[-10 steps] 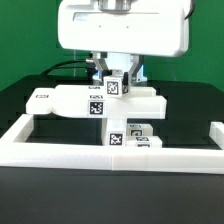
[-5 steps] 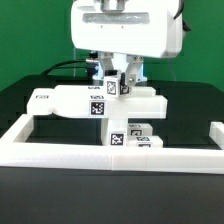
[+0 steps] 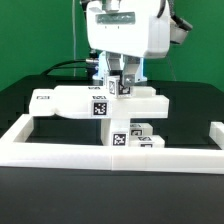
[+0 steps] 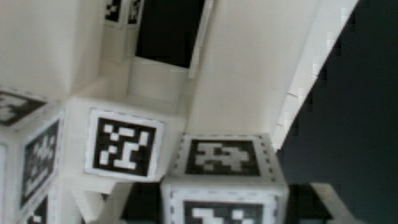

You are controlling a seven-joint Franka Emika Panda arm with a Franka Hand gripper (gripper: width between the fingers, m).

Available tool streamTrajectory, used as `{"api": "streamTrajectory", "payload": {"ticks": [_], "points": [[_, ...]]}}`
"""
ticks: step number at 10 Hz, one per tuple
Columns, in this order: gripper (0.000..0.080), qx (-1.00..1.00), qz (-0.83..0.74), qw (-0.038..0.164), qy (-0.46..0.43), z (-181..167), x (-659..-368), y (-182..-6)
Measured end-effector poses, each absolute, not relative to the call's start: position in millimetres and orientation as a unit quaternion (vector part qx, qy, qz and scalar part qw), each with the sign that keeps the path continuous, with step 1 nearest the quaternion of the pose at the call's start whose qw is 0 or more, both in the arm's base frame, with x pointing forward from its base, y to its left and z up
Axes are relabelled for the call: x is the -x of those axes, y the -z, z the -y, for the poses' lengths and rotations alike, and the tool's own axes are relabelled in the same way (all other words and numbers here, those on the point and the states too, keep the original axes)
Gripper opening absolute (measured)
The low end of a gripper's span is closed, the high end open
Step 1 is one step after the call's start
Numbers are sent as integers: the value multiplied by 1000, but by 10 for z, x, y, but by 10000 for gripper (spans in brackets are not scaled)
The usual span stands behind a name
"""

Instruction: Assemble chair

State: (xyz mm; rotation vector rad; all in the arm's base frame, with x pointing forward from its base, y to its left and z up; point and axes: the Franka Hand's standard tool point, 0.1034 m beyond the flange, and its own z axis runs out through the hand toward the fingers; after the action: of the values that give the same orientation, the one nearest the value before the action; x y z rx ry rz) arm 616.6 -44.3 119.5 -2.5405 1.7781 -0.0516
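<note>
Nearest the camera in the exterior view, the long low white border wall (image 3: 110, 152) ran across the black table (image 3: 25, 100), with a small tagged chair part (image 3: 133, 136) resting just behind it near the middle. Beyond that stood the chair assembly (image 3: 95, 100), a flat white seat plate lying toward the table's centre, tags on its front face. Above it, the gripper (image 3: 117, 82) hung over the assembly's near side, its fingers closed on a short tagged nut on top of the assembly. The wrist view showed only tagged white faces pressed close together (image 4: 125, 145), so how far the nut had seated could not be told. To do this step well, the nut likely needed to be kept square to the plate and turned or pressed straight down its own axis, without any sideways push that might shift the plate across the table.
</note>
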Motion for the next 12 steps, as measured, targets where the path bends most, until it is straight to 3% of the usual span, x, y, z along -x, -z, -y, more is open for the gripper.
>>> {"api": "streamTrajectory", "payload": {"ticks": [12], "points": [[284,604,-796,39,-1,317,-6183,-1196]]}}
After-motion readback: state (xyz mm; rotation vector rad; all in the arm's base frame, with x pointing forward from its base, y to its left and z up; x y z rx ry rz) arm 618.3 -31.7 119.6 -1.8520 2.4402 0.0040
